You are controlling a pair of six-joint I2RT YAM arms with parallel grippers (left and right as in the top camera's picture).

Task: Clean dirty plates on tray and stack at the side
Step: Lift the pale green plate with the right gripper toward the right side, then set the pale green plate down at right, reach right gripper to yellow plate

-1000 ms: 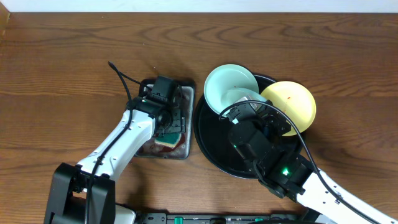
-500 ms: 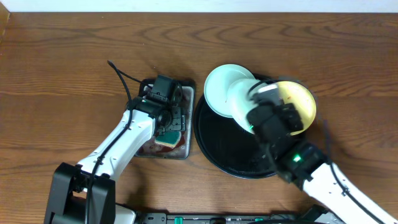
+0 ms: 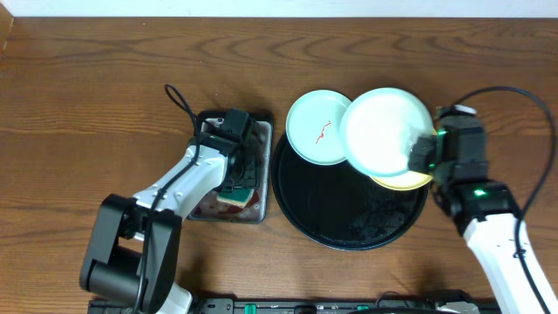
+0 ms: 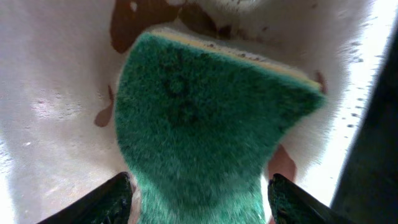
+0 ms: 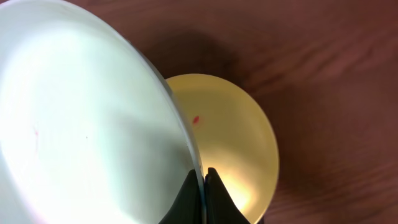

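Mint plate [image 3: 384, 131] swung right, clamped by right gripper [image 5: 202, 180], left gripper [image 4: 199, 193] straddling sponge [image 4: 205, 118], grip unclear

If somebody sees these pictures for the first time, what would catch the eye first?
The mint plate, pinched at its rim by the right fingers, hangs over the yellow plate at the black tray's right edge. A second plate with a red smear rests on the tray's far-left rim. To the left, the left fingers flank a green sponge in a stained metal tray.
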